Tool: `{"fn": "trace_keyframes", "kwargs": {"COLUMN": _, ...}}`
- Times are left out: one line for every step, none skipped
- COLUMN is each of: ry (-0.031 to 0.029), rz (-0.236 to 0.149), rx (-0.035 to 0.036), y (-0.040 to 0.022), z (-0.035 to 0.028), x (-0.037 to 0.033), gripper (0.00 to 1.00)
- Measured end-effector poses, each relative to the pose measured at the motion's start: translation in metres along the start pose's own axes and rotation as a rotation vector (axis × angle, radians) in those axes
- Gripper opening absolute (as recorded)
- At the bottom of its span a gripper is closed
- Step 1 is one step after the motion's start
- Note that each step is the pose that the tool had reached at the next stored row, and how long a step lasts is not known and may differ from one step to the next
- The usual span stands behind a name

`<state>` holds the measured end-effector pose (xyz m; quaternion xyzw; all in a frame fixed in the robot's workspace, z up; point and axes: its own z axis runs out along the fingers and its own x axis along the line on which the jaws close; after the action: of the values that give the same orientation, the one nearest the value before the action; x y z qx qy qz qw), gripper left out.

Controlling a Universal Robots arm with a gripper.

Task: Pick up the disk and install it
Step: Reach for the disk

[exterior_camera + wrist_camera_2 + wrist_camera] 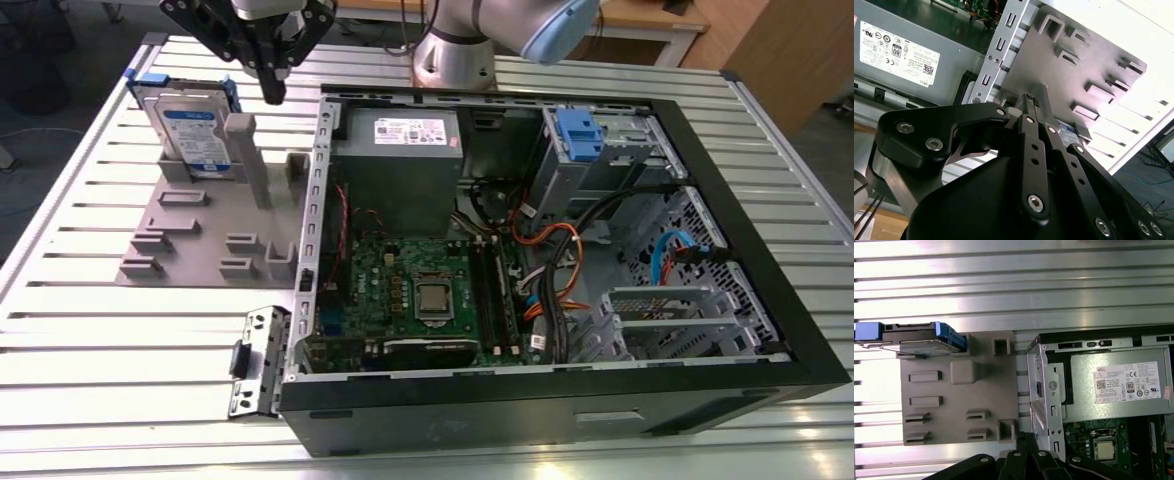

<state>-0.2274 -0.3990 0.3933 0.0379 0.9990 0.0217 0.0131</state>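
Where the slatted metal table (107, 340) comes nearest the exterior camera, at 6 o'clock in that view, the open computer case (534, 425) lies on its side, black wall foremost. Motherboard (414, 290) sits inside it, near the frame's centre. Grey fixture plate (187, 235) lies flat on the table at 9 o'clock from the motherboard, just beside the case's metal edge.

Disk (198, 130) stands upright on its edge in a slot at the plate's far end, roughly 10 o'clock from the motherboard, with its blue bracket showing along the top and sides.

Grey power supply (400, 150) with a white sticker sits at 12 o'clock from the motherboard. Small blue clip (577, 130) is at 1 o'clock, in the drive bay.

Gripper (274, 95) hangs over the table at 11 o'clock in the exterior view, between disk and case wall, near the disk and apart from it. Fingers (1030, 135) are drawn together, nothing between them — both wrist views show them meeting at the tip.

Arm base (454, 60) stands beyond the case at 12 o'clock.
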Motion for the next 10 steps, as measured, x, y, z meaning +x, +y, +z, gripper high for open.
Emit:
{"fn": "trace_keyframes", "kwargs": {"ry": 0.0000, "rz": 0.000, "rx": 0.0000, "y": 0.0000, "z": 0.0000, "x": 0.0004, "gripper": 0.10}}
{"fn": "trace_keyframes", "kwargs": {"ry": 0.0000, "rz": 0.000, "rx": 0.0000, "y": 0.0000, "z": 0.0000, "x": 0.0007, "gripper": 0.10}}
{"fn": "trace_keyframes", "kwargs": {"ry": 0.0000, "rz": 0.000, "rx": 0.0001, "y": -0.0001, "z": -0.0001, "x": 0.0012, "gripper": 0.10}}
{"fn": "trace_keyframes", "kwargs": {"ry": 0.0000, "rz": 0.000, "rx": 0.0000, "y": -0.0001, "z": 0.0000, "x": 0.0015, "gripper": 0.10}}
{"fn": "trace_keyframes", "kwargs": {"ry": 0.0000, "rz": 0.000, "rx": 0.0001, "y": -0.0001, "z": -0.0001, "x": 0.0019, "gripper": 0.10}}
{"fn": "trace_keyframes", "kwargs": {"ry": 0.0000, "rz": 0.000, "rx": 0.0000, "y": -0.0002, "z": -0.0001, "x": 0.0023, "gripper": 0.10}}
{"fn": "trace_keyframes", "kwargs": {"ry": 0.0001, "rz": 0.000, "rx": 0.0001, "y": -0.0002, "z": -0.0001, "x": 0.0030, "gripper": 0.10}}
{"fn": "trace_keyframes", "kwargs": {"ry": 0.0000, "rz": 0.000, "rx": 0.0001, "y": -0.0003, "z": -0.0002, "x": 0.0044, "gripper": 0.10}}
{"fn": "trace_keyframes", "kwargs": {"ry": 0.0000, "rz": 0.000, "rx": 0.0001, "y": -0.0004, "z": -0.0002, "x": 0.0059, "gripper": 0.10}}
{"fn": "trace_keyframes", "kwargs": {"ry": 0.0000, "rz": 0.000, "rx": 0.0001, "y": -0.0005, "z": -0.0002, "x": 0.0073, "gripper": 0.10}}
